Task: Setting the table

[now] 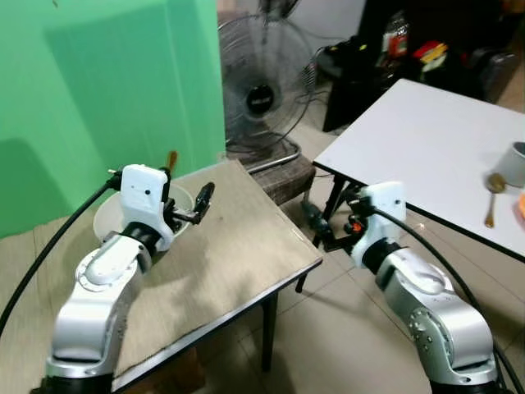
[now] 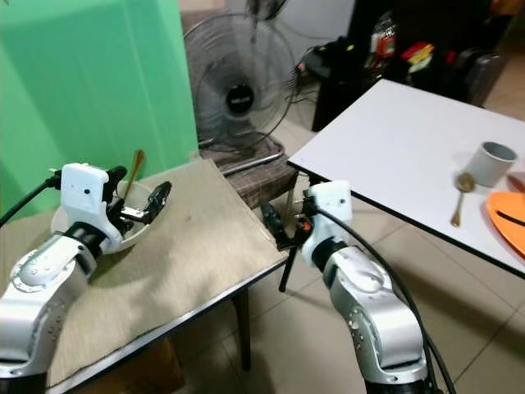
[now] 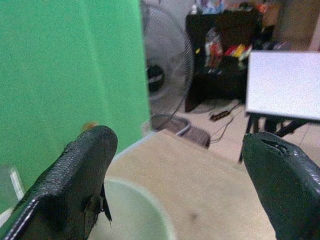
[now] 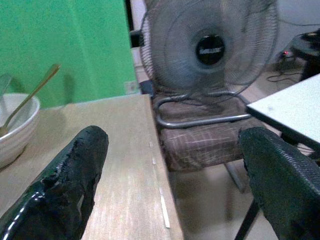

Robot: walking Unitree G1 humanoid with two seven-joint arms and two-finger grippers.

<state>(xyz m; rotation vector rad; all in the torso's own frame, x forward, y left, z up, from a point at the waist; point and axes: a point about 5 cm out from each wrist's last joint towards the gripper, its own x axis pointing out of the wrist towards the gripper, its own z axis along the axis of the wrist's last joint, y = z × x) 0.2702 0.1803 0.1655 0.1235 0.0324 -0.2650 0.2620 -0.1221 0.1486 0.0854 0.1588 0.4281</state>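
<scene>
We see no readable brand or writing anywhere; the dark badge at the hub of the floor fan (image 4: 216, 49) is too blurred to read.

Our left gripper (image 1: 199, 205) hovers just above the near rim of a white bowl (image 2: 135, 232), its jaws spread wide apart and holding nothing. The bowl sits on a low wooden desk (image 1: 246, 246) with a pale woven-looking top, and a gold-coloured metal spoon (image 2: 132, 174) leans inside the bowl, its handle sticking up beyond the jaws against a green wall (image 1: 107, 90). In the left wrist view the bowl's pale rim lies right below and between the two black fingers (image 3: 75, 185).

Our right gripper (image 2: 275, 223) hangs in the gap just past the right-hand edge of the wooden desk, low beside it, jaws also wide apart and empty. Ahead of these jaws stands the floor fan, and in front of the fan a chair seat (image 4: 210, 140) with a brown checked cushion and a metal tube frame. The bowl and spoon lie well to the left of these jaws.

To the right of the right gripper stands a white desk (image 1: 426, 156) on dark legs. On its far right side are a grey cup (image 2: 494, 162), a gold-coloured spoon (image 2: 461, 195) lying beside it, and the edge of an orange plate (image 2: 504, 217). Behind the white desk we see dark furniture carrying coloured items too small to identify, with cables on the tiled floor (image 1: 336, 328).
</scene>
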